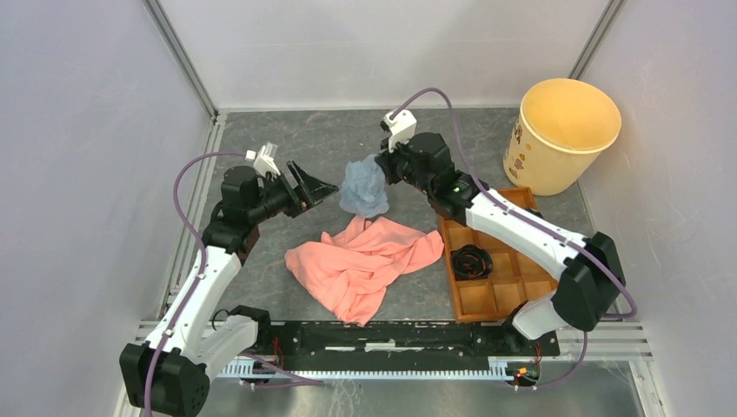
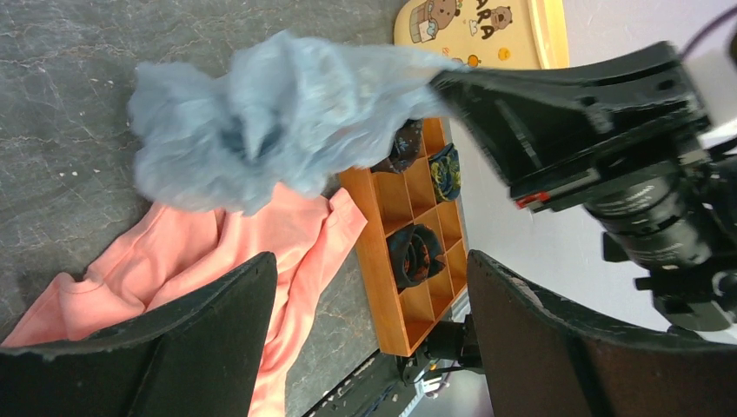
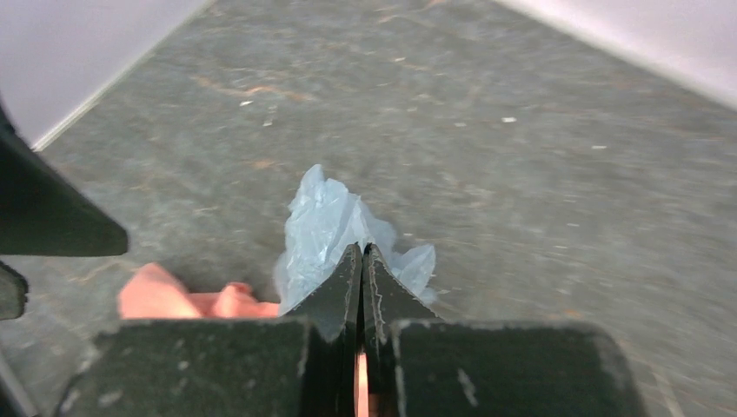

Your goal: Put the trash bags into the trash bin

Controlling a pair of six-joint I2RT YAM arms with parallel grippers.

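While right gripper (image 3: 361, 256) jaws clamp the blue trash bag (image 1: 363, 187) beside the pink cloth (image 1: 365, 265), left gripper (image 1: 317, 187) jaws stand wide next to it; trash bin (image 1: 532, 165) sits far-right, well apart.

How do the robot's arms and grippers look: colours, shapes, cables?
The left arm and right arm have white shells and black joints. The left gripper and right gripper each have two flat black fingers. Purple cables run to white wrist mounts. A green light glows on the right arm.
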